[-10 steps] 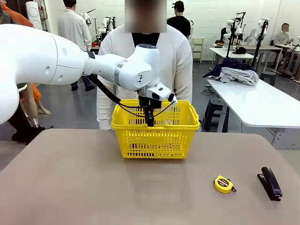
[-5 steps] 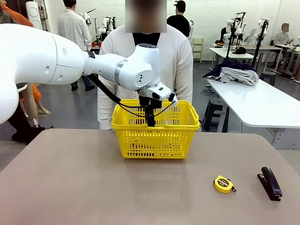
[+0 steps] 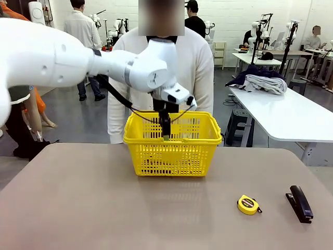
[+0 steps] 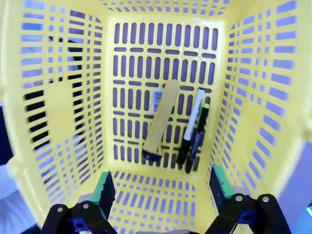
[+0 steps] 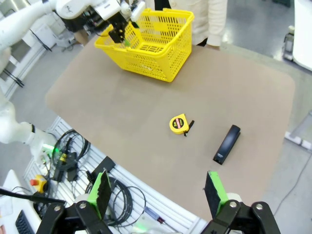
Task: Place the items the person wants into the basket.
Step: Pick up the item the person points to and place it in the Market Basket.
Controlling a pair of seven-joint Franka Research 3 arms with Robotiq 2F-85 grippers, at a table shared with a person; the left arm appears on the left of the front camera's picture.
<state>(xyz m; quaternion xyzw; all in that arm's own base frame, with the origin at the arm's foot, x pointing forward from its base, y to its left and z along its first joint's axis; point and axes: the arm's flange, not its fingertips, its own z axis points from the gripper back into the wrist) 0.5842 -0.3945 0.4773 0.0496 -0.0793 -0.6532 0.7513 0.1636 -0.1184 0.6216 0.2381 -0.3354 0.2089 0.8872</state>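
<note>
Your left tool [image 3: 165, 134] hangs inside the mouth of the yellow shopping basket [image 3: 143, 139], at the near-left part of the opening, pointing straight down. In the left wrist view its two green-padded fingers [image 4: 104, 187] stand wide apart with nothing between them, above the basket floor.

On that floor lie three items, close together and roughly parallel. The yellow utility knife [image 4: 161, 119] lies at the middle, its black end toward the camera. Just beside it lies the black marker with a white band [image 4: 191, 126], and touching that on the far side is the thin black pen [image 4: 199, 137]. All three rest flat on the lattice bottom, clear of the side walls.

The basket stands on the far middle of the bench [image 3: 78, 208], directly in front of the person in the white cardigan [image 3: 200, 67], who stands at the far edge. You cannot see the person's hands.

Your right tool [image 5: 158, 195] is held high above the near side of the bench, looking down on it. Its fingers are spread wide and hold nothing.

On the near right part of the bench sits the round yellow tape measure [image 3: 248, 204], and to its right, near the bench edge, the black stapler [image 3: 300, 203]. The two are apart from each other and well apart from the basket.
</note>
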